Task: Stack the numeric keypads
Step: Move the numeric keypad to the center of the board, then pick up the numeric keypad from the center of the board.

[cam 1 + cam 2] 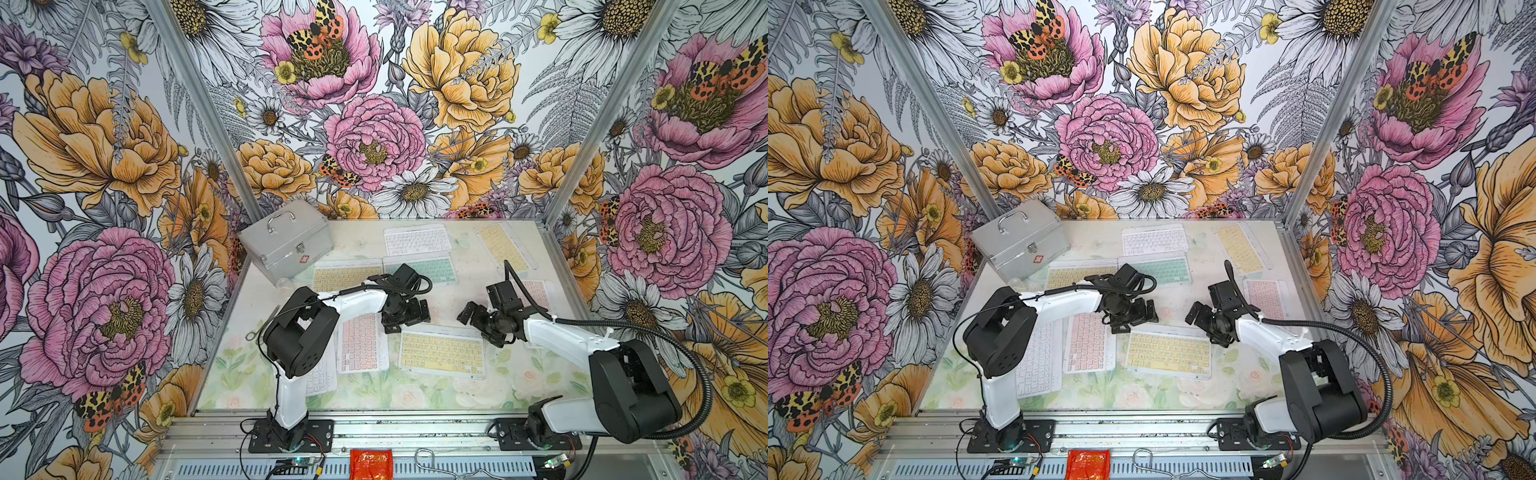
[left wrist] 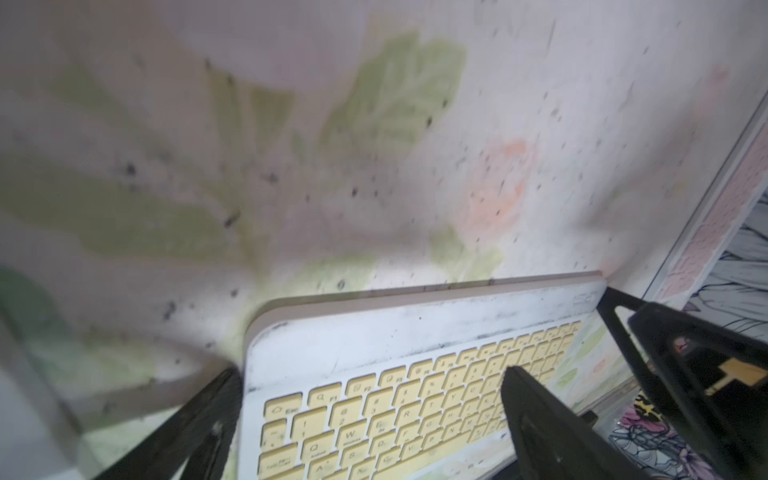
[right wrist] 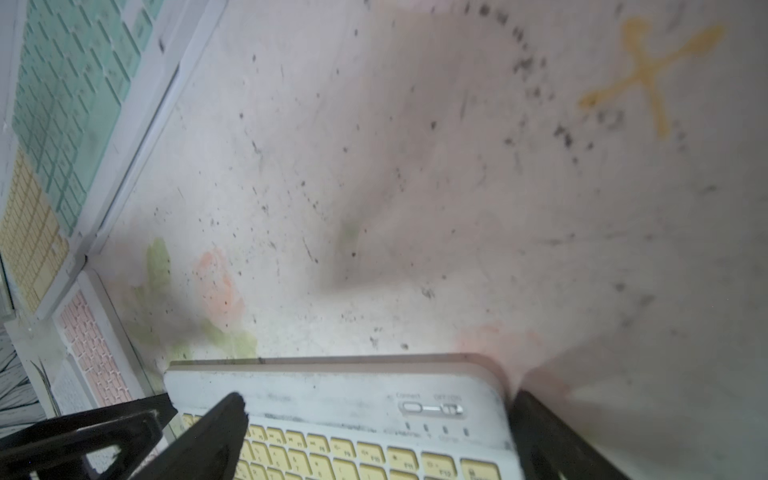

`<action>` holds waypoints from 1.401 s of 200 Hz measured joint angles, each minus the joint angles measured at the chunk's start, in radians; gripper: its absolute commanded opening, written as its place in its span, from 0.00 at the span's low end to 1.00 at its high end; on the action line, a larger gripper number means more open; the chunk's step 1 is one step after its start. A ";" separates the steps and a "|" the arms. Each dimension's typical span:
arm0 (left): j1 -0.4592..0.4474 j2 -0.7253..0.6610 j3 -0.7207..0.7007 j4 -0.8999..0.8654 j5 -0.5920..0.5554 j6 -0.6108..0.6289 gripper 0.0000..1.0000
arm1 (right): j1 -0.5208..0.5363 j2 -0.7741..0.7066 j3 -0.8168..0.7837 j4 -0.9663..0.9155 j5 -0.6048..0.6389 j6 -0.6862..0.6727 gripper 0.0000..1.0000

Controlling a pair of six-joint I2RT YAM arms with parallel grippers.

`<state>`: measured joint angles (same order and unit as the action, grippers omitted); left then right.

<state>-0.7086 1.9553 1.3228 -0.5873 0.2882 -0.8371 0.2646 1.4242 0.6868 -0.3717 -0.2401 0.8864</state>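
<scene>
Numeric keypads (image 1: 417, 240) lying flat, white one (image 1: 1038, 365) part-hidden under left arm (image 1: 1059, 302), left gripper (image 1: 409, 322) and right gripper (image 1: 480, 328) both spread wide at yellow one's (image 1: 441, 351) ends.

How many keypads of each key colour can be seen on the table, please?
Yellow keypads: 3
Pink keypads: 2
White keypads: 2
Mint keypad: 1
Total visible: 8

The floral table (image 1: 415, 392) bears scattered keypads (image 1: 441, 351) and a metal case (image 1: 286, 243).
</scene>
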 measured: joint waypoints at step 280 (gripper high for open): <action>0.129 0.121 0.147 0.104 -0.046 0.018 0.99 | -0.095 0.113 0.000 0.445 -0.181 -0.130 0.95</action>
<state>-0.5800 2.0762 1.4696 -0.4831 0.2420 -0.8192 0.1699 1.5368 0.6868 0.0731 -0.4213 0.7567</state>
